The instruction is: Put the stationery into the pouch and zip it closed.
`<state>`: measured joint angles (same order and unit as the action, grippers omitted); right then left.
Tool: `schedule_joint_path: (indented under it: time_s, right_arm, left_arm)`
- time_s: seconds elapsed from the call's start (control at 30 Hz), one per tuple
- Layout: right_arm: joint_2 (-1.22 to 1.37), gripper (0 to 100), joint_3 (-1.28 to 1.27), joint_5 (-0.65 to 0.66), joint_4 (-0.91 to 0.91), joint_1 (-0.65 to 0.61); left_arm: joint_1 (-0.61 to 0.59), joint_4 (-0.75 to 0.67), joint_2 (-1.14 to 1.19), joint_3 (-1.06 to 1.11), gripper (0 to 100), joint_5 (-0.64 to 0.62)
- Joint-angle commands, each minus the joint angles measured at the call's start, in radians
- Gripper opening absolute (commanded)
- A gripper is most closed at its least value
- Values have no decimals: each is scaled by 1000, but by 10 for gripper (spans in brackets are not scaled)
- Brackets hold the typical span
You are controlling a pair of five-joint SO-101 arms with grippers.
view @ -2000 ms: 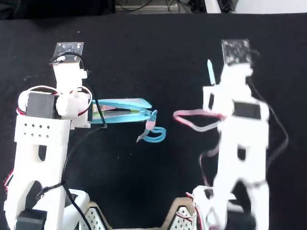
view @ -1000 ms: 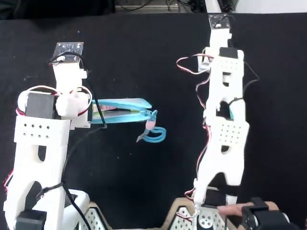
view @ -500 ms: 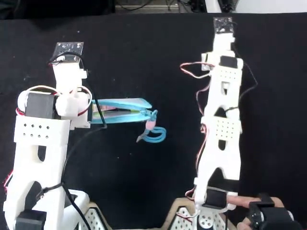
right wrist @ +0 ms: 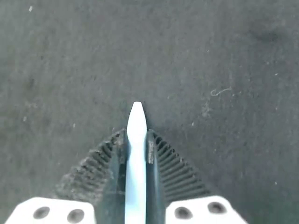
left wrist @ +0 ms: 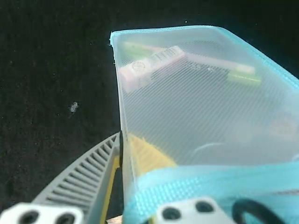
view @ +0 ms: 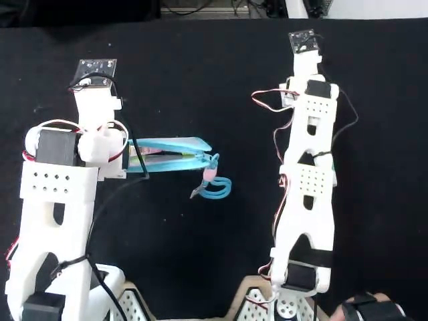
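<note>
At the far edge of the surface [view: 200, 73], the right pincer [right wrist: 136, 140] has stretched out from its bent pose of two seconds ago, clamped on a pale blue stick [right wrist: 136, 172], probably a pen. That leaves it well apart from the pouch [view: 175, 155], which the left pincer [left wrist: 122, 154] grips by one end, unmoved. The stick must still come back before zipping.

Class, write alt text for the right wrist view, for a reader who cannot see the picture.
The right gripper is shut on a slim pale blue pen, its ridged fingers pressing both sides and the pen's rounded tip poking out past them. Behind it lies the dark table.
</note>
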<state>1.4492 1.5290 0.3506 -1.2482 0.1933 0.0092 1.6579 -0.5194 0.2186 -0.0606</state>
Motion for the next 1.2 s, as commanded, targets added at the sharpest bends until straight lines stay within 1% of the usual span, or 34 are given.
schedule_joint_path:
  time_s: [0.0, 0.17, 0.27, 0.37, 0.43, 0.5, 0.67, 0.93, 1.03, 1.17]
  right_arm:
    - [-99, 11, 36, 14, -118, 9]
    - [-174, 11, 36, 12, -279, -9]
    - [-225, 11, 36, 11, -402, -48]
    - [-282, 11, 28, -66, -523, -92]
    - [-309, 11, 1, -132, -520, -98]
    - [-335, 11, -42, -164, -519, -97]
    - [-412, 11, -228, -180, -520, -120]
    - [-665, 11, -613, -184, -503, -143]
    - [-737, 11, -736, -183, -456, -144]
    - [-837, 11, -951, -183, -327, -144]
  left_arm:
    - [-18, 0, 6, 33, 30, 3]
    - [-18, 0, 6, 33, 30, 3]
    - [-18, 0, 6, 33, 30, 3]
    - [-18, 0, 6, 33, 30, 3]
    - [-18, 0, 6, 33, 30, 3]
    - [-18, 0, 6, 33, 30, 3]
    - [-18, 0, 6, 33, 30, 3]
    - [-18, 0, 6, 33, 30, 3]
    - [-18, 0, 6, 33, 30, 3]
    - [-18, 0, 6, 33, 30, 3]
